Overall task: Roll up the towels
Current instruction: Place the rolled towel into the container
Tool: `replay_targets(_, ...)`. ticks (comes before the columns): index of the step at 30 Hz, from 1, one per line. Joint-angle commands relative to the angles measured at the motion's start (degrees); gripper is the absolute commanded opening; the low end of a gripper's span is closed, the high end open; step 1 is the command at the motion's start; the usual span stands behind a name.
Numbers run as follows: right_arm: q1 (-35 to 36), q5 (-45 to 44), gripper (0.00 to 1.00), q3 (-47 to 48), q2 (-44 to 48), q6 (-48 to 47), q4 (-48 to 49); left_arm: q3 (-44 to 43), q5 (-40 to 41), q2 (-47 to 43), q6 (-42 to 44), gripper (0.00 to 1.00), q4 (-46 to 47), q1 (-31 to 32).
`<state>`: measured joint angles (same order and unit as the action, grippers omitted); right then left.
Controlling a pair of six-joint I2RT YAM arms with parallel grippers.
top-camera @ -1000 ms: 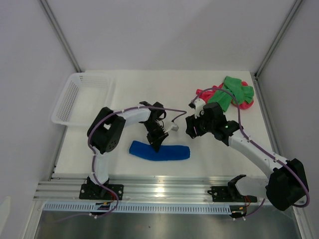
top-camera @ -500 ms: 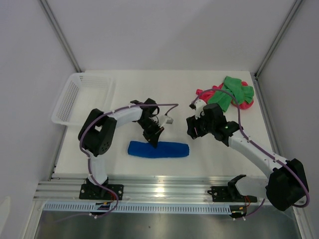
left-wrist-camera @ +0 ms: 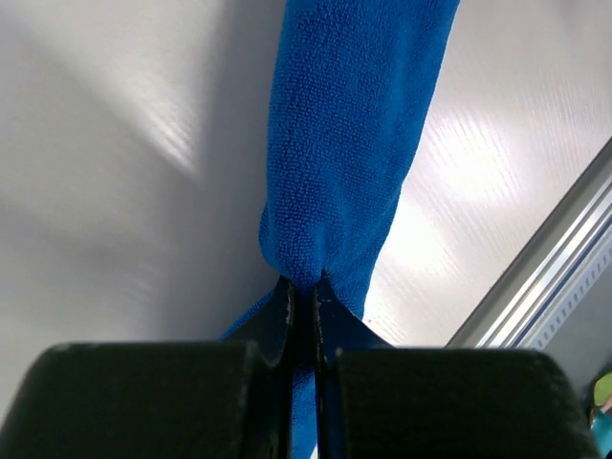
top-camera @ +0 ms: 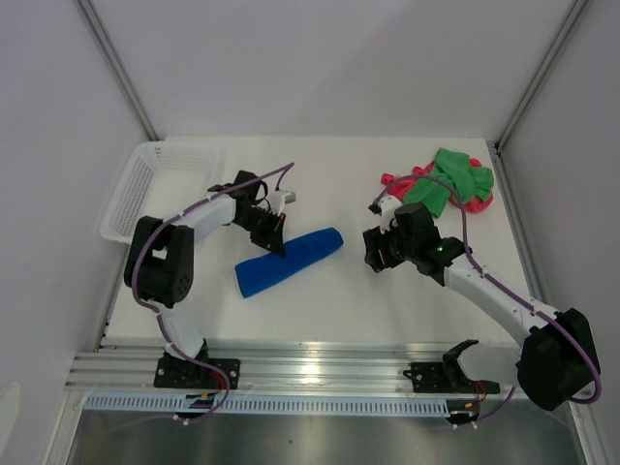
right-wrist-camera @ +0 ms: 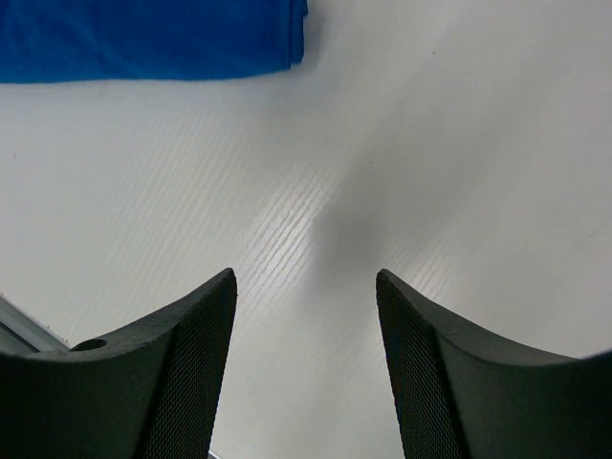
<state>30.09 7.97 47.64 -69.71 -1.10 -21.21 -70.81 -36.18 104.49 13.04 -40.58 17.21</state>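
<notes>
A: How much of the blue towel (left-wrist-camera: 344, 143) does the left wrist view show?
B: Part only. It runs off the top edge, and its pinched fold disappears between the fingers of the left gripper (left-wrist-camera: 304, 296).
A: From the right wrist?
B: One end, cut by the top and left edges. The right gripper (right-wrist-camera: 306, 287) loses its finger bases below.
A: The pink-red towel (top-camera: 397, 181)?
B: Mostly buried under the green towel (top-camera: 455, 179).

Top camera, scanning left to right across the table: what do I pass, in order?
White mesh basket → blue rolled towel → right hand → green towel. Not placed: the left hand, shut on the blue towel, and the pink-red towel, tangled with the green one, since they overlap those.
</notes>
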Motion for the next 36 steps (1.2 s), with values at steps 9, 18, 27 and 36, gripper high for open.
replay_targets(9, -0.29, 0.03, 0.63, -0.35, 0.37, 0.84, 1.52, -0.65, -3.1, 0.02, -4.77, 0.01, 2.78, -3.59)
replay_targets(18, -0.29, 0.03, 0.63, 0.09, -0.95, 0.84, 1.79, -3.02, -2.93, -3.59, -4.34, 0.0, 2.52, -5.96)
replay_targets(27, -0.29, -0.14, 0.63, 0.53, -2.09, 0.93, 1.7, -4.34, -2.31, -4.2, -3.81, 0.01, 2.43, -6.93)
replay_targets(36, -0.29, -0.06, 0.63, 0.35, -2.36, 1.97, 1.88, -5.74, -0.21, 0.43, -2.58, 0.01, 0.77, -7.19)
